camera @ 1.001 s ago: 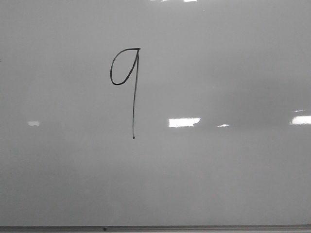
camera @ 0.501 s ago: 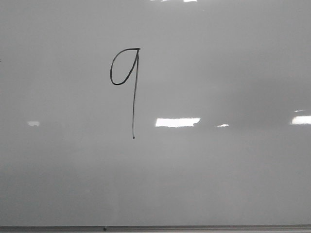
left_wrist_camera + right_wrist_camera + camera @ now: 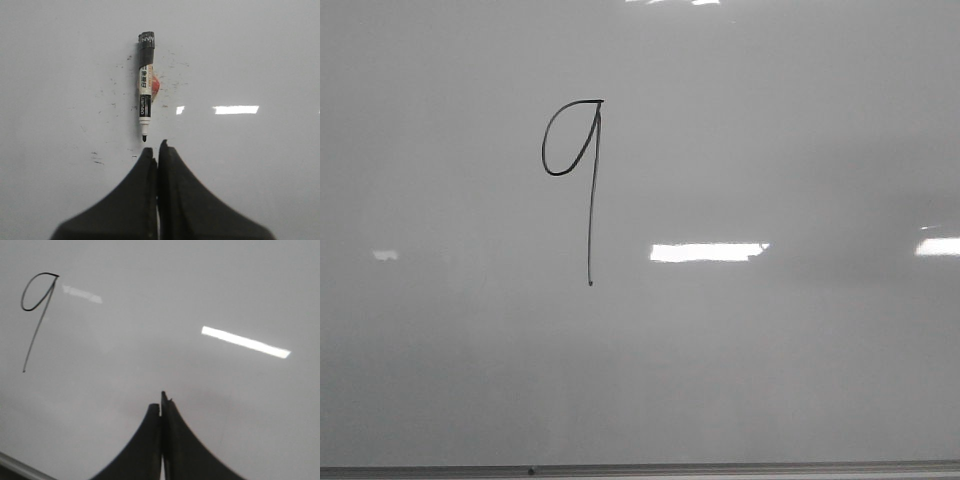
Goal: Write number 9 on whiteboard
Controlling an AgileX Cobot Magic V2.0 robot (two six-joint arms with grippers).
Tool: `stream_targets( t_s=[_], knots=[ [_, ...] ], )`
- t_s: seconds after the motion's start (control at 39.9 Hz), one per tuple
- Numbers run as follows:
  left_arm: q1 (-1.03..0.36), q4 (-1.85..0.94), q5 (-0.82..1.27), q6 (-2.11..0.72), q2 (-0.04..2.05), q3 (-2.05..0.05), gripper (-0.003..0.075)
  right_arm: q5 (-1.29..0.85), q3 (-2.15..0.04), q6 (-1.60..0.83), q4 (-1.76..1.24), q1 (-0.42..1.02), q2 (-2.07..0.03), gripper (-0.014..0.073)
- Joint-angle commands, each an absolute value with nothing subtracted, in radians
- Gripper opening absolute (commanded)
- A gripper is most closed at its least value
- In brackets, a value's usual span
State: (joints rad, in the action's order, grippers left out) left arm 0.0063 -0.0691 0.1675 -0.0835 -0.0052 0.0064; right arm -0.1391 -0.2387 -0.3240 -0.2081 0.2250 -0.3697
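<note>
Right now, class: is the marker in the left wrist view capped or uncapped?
Uncapped: the marker shows its bare dark tip, pointing toward the shut left pincer, which holds nothing.

The front camera faces the whiteboard [image 3: 800, 120] squarely, close up — the right wrist camera views the same number 9 [image 3: 588, 200] obliquely; the left wrist camera looks elsewhere.

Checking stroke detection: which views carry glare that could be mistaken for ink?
Front view: bright glare patches on the whiteboard, beside the number 9. Right wrist view: a slanted streak, another touching the loop. Left wrist view: a small patch beside the marker.
</note>
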Motion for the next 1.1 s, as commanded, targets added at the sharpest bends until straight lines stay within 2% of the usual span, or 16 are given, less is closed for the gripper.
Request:
stream_targets(
  t_s=[0.0, 0.38, 0.58, 1.08],
  knots=[
    [-0.002, -0.076, 0.093, -0.072, -0.024, 0.009, -0.0019, 0.021, -0.187, -0.219, -0.109, 0.183, -0.303, -0.0067],
    [-0.002, -0.076, 0.093, -0.072, -0.024, 0.009, -0.0019, 0.011, 0.027, -0.125, -0.062, 0.015, -0.081, -0.0067],
    [-0.002, -0.076, 0.093, -0.072, -0.024, 0.009, -0.0019, -0.143, 0.024, -0.093, -0.062, 0.004, 0.034, -0.0067],
    [-0.002, -0.076, 0.093, -0.072, -0.024, 0.009, -0.0019, -0.173, 0.024, -0.093, -0.062, 0.003, 0.028, -0.0067]
  ],
)
